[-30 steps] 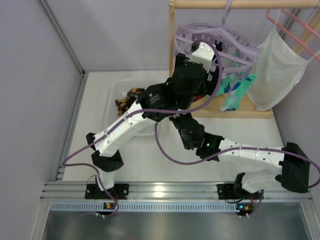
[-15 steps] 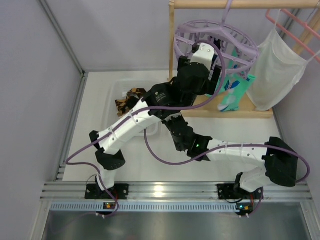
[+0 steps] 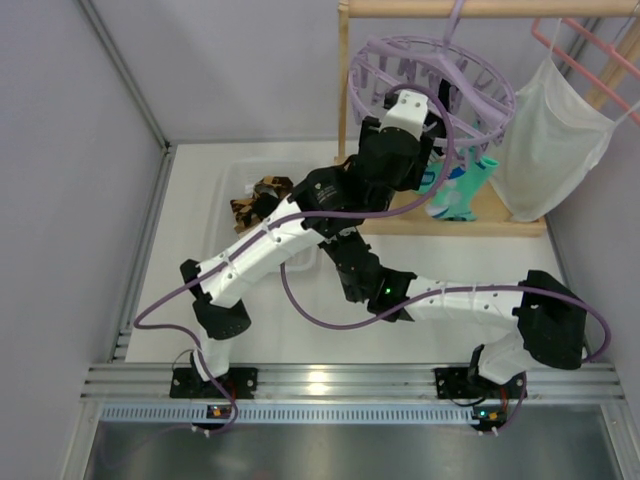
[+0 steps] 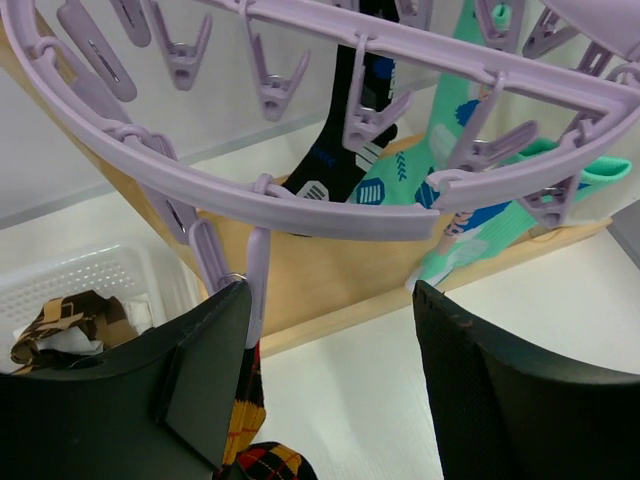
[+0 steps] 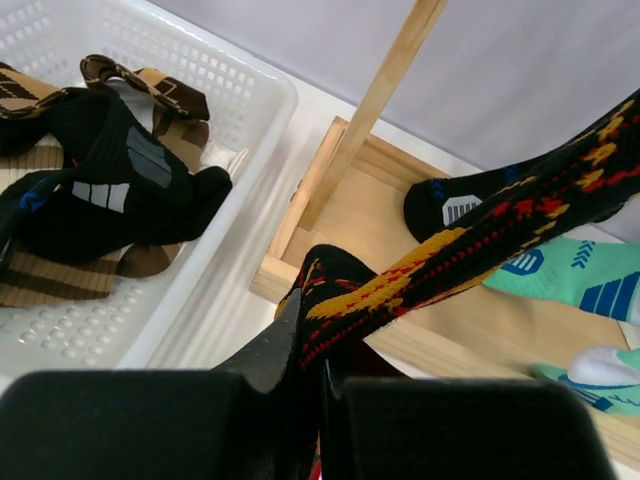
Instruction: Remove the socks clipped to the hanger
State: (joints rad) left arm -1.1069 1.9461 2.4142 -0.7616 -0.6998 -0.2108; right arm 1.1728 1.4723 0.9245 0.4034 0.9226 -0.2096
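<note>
The right jaws pinch the dark argyle sock, which rises to a peg of the lavender hanger, just inside the spread left jaws. The left arm reaches up under the hanger; the right arm stretches low beneath.

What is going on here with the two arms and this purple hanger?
The robot is taking socks off the lavender hanger. The right fingers are shut on a black sock with a red and yellow pattern, clipped to one peg. The left fingers stand open around that peg. A teal sock and a black sock with blue marks hang on other pegs; other socks lie in the white basket.
</note>
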